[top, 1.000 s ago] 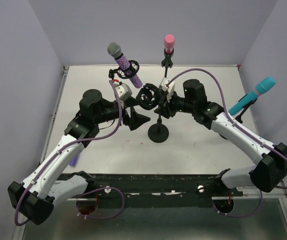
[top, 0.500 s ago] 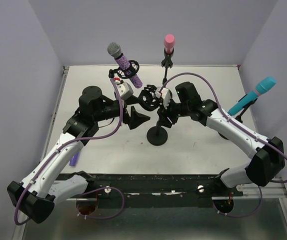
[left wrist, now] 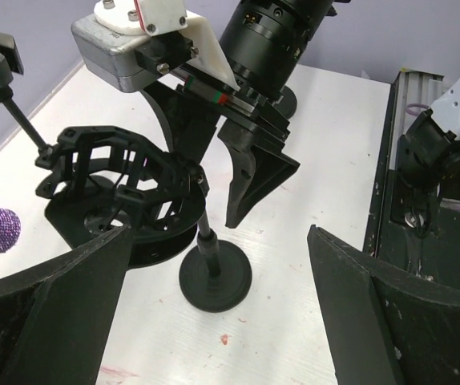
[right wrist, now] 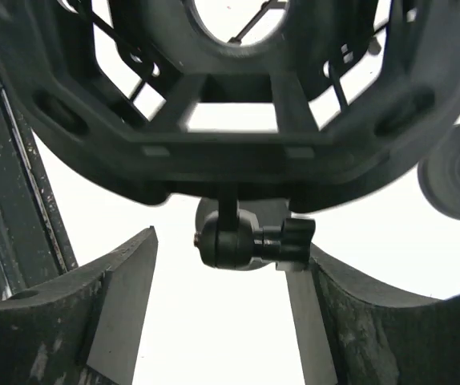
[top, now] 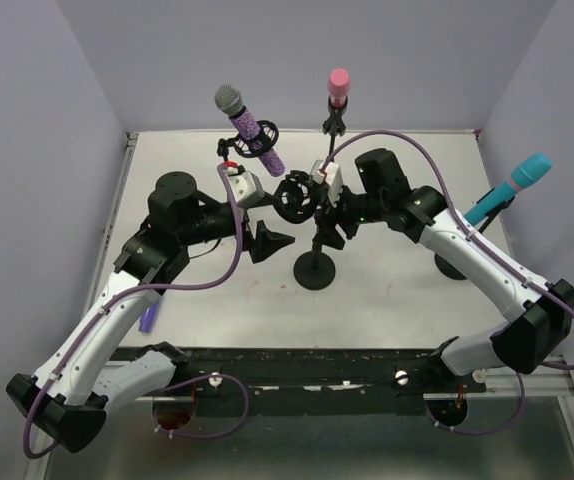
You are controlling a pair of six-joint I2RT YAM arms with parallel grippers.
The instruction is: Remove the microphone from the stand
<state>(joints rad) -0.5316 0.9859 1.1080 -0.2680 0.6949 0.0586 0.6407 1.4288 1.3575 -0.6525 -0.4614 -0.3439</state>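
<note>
Pale purple walls close in a white counter (top: pixel 397 290) on three sides. Your right jaws (right wrist: pixel 230 241) are spread, one finger on either side of the small ball joint and knob under a ring cradle (right wrist: pixel 230 104), pinching nothing; whether the knob's tip touches the finger beside it you cannot tell. Through the ring you see bare counter. Your left jaws (left wrist: pixel 218 233) stand spread wide and hold nothing, facing that same cradle from the other side, with the round foot of its stand (left wrist: pixel 215 277) on the counter between and ahead of them.

Count what you have: two arms, three microphones, and this one stand in the middle between the two sets of jaws.

Behind your left jaws, at the back left of the counter, the purple microphone (top: pixel 252 125) has a glittery purple body and a silver mesh head. It sits tilted in a second ring cradle, head up and to the left. The pink microphone (top: pixel 338 85) stands upright in a clip at the back centre. The teal microphone (top: pixel 517 185) leans on its holder at the right edge, head up and to the right.

A small purple thing (top: pixel 148 320) lies on the counter beside your left arm; it is too small to identify.
</note>
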